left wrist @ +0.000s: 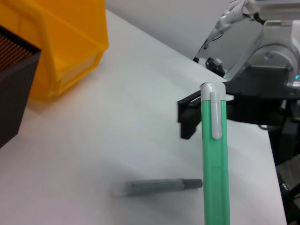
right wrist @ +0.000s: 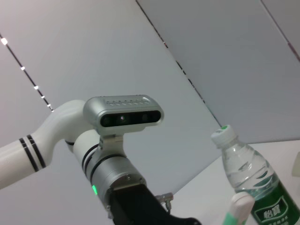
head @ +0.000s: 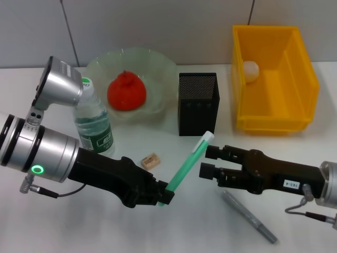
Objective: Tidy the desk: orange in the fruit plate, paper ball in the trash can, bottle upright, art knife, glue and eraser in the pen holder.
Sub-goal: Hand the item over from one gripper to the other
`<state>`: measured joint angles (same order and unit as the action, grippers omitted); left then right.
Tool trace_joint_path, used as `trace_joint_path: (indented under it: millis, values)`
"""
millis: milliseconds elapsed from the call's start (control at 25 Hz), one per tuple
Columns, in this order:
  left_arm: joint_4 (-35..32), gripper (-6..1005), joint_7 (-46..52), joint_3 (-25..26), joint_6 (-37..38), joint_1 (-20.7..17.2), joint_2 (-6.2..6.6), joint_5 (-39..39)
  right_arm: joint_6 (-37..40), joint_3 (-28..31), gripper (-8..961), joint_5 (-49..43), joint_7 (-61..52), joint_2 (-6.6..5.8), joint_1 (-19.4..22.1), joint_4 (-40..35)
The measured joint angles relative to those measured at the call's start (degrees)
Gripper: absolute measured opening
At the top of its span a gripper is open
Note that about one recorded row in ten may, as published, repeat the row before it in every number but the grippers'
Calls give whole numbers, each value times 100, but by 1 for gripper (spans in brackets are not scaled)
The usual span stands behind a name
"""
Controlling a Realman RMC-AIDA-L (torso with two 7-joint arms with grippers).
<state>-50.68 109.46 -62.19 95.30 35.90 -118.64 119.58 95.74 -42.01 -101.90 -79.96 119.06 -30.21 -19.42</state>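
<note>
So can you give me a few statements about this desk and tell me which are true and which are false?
1. The orange sits in the fruit plate. True.
2. The paper ball lies on the desk. False: it is inside the trash can.
3. The left hand holds a green pen-like tool. True.
4. The bottle lies on its side. False: it stands upright.
5. The eraser is in the pen holder. False: it lies on the desk.
6. The right hand is open beside the green tool. True.
</note>
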Motion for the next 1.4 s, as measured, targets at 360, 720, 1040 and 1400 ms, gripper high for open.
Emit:
trace_joint_path:
  millis: [360, 720, 1040, 1400]
  values:
    - [101, 191, -23, -25, -25, 55, -16, -92, -366, 35, 738, 76, 14, 13, -217, 291]
    - [158, 193, -27, -30, -96, 92, -11, -93, -419, 25, 731, 83, 10, 25, -315, 382]
    - [189, 194, -30, -31, -130, 89, -5, -84, -512, 35, 626, 92, 15, 22, -345, 411]
    - [208, 196, -16, -30, -149, 95, 0, -62, -533, 24, 242, 92, 25, 25, -394, 443]
